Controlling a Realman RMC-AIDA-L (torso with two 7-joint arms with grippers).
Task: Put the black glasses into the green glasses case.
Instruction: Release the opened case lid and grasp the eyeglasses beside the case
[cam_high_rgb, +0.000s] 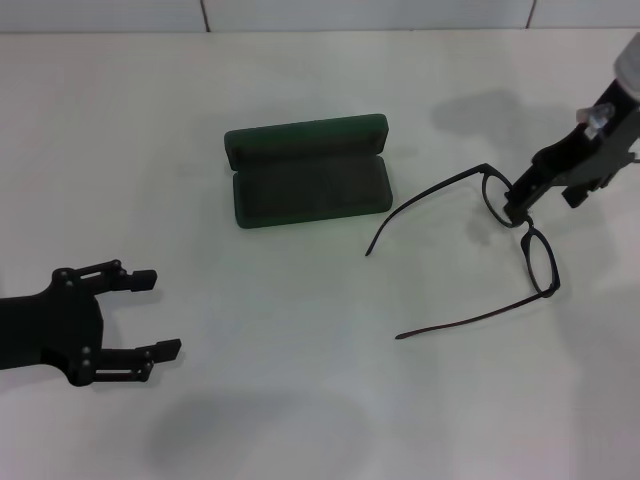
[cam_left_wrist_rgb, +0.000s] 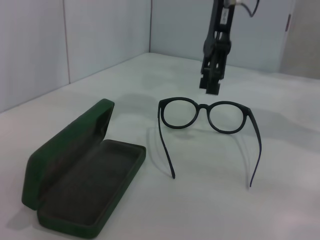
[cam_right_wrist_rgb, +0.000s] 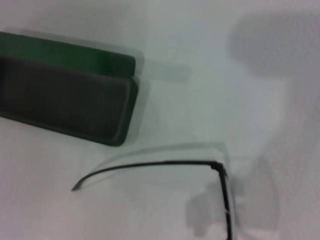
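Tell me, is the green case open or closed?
Open: the green glasses case has its lid tilted back, and its dark lining shows, with nothing inside.

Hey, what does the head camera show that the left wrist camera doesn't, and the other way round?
Only the head view shows the left gripper, open and low over the table's near left part, apart from everything. Only the left wrist view shows the glasses standing on their temple tips, lenses upright. Both show the green glasses case lying open and empty, the black glasses unfolded beside it, and the right gripper at the frame's bridge.
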